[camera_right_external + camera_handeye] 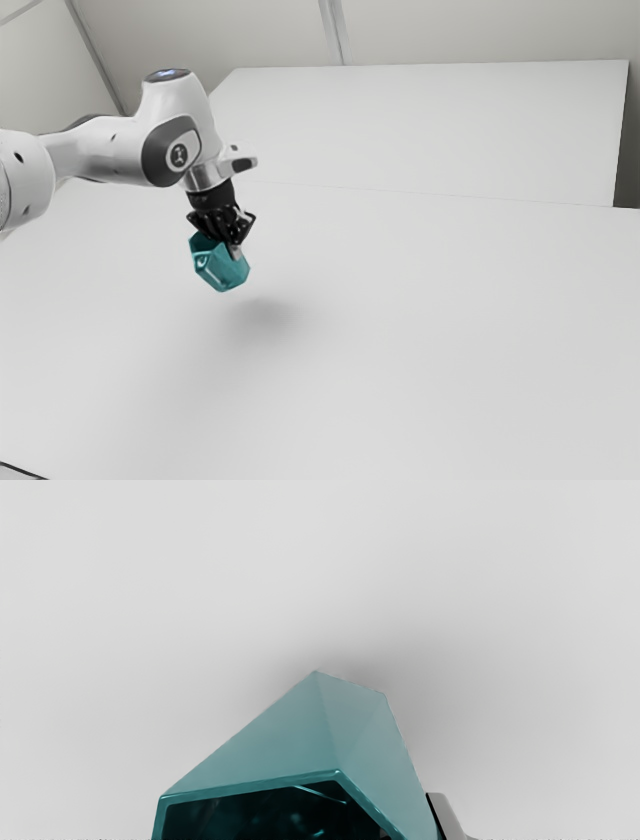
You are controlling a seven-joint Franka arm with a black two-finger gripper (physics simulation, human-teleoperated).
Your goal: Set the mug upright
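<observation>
The teal faceted mug (222, 272) is in the air left of centre in the exterior view, tilted, its mouth turned toward the exterior view's upper left and its base toward the lower right. The gripper (234, 248), black and pointing down, pinches the mug's wall: in the wrist view one pale fingertip (444, 812) lies along the outside, while a sliver of the other shows just inside the rim (250, 783). The same view looks into the dark interior (280, 815), with paler outer faces narrowing away from the gripper. Below the mug, and apart from it, a soft shadow (262, 315) falls on the white table (420, 350). The white and grey arm (100, 150) reaches in from the exterior view's left edge. Pale walls (270, 35) run along the top, and a thin dark line (22, 471) crosses the bottom left corner.
</observation>
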